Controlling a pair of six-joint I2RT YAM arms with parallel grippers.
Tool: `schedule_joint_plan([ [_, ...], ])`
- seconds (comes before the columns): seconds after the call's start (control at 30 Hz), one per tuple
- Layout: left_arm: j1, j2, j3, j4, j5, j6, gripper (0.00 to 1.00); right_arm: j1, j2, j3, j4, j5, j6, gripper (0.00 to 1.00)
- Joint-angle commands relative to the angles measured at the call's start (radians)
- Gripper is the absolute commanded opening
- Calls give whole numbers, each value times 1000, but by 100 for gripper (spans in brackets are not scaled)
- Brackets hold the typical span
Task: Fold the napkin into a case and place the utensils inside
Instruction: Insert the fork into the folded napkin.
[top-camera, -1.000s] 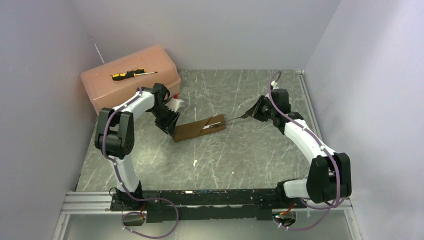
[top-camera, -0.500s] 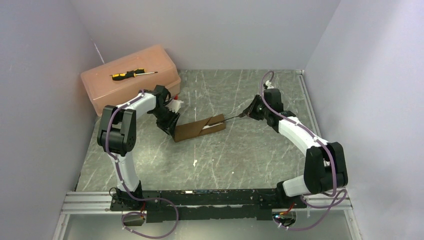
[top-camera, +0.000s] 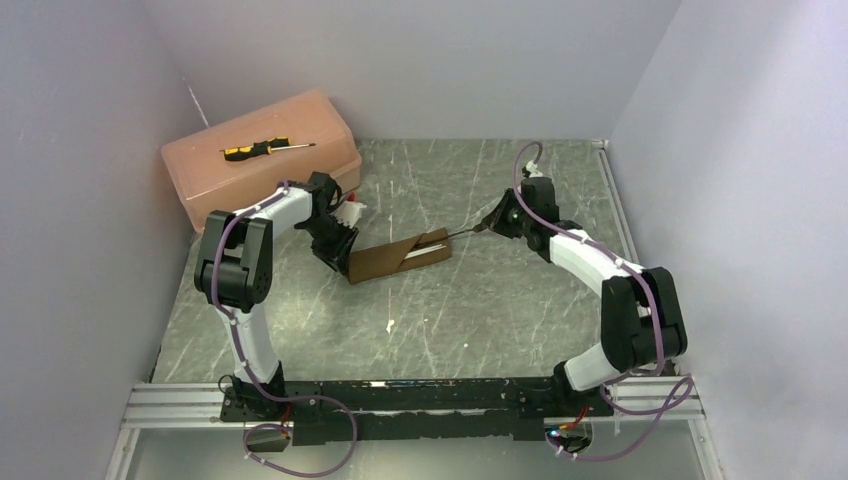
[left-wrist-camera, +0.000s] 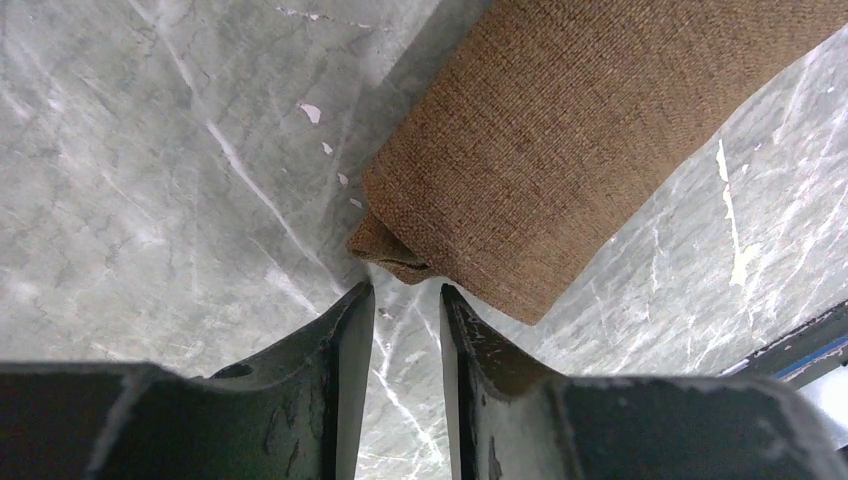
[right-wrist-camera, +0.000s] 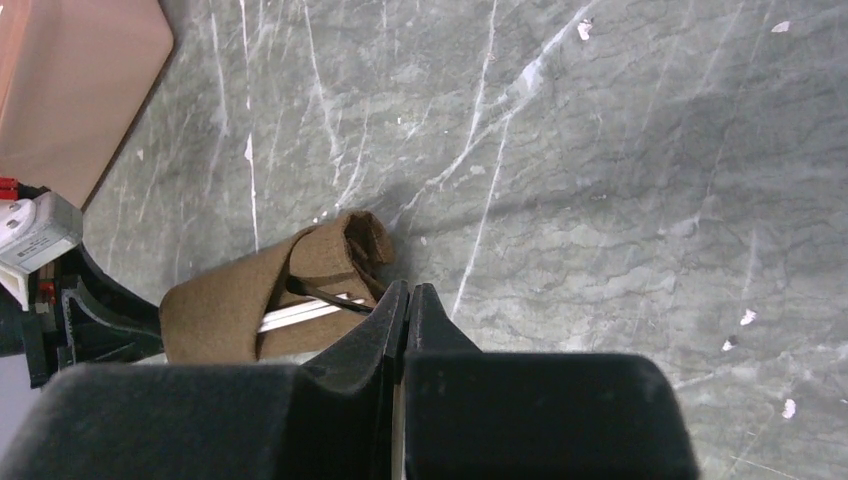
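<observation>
The brown napkin (top-camera: 385, 262) lies folded as a narrow case in the middle of the table. Pale utensils (top-camera: 432, 246) stick out of its right, open end. My right gripper (top-camera: 487, 224) is shut on a thin dark utensil (right-wrist-camera: 330, 297) whose far end reaches into the case's mouth (right-wrist-camera: 335, 265), beside the pale utensils (right-wrist-camera: 300, 316). My left gripper (top-camera: 338, 256) is at the case's left end. In the left wrist view its jaws (left-wrist-camera: 405, 292) stand slightly apart and empty, with the cloth's corner (left-wrist-camera: 385, 250) just beyond the tips.
A pink box (top-camera: 300, 120) stands at the back left with a yellow-and-black screwdriver (top-camera: 262, 149) on its lid. A small white block (top-camera: 351, 208) sits by the left wrist. A white scrap (top-camera: 389, 325) lies on the table in front. Walls close in on three sides.
My right gripper has moved left toward the case, taking the thin utensil further toward its mouth. The left gripper and the case have stayed almost still.
</observation>
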Motion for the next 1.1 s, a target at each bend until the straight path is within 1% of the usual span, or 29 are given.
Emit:
schedule_joint_plan([
  [0.0,2,2,3,6,-2,-22,35,21,14,32,81,-11,20,0],
  [0.57,2,5,-2,18,-20,-2,33,132,126,73,145,-49,58,0],
  [1.07,-1,51,27,30,-6,-4,32,158,261,141,222,-119,93,0],
])
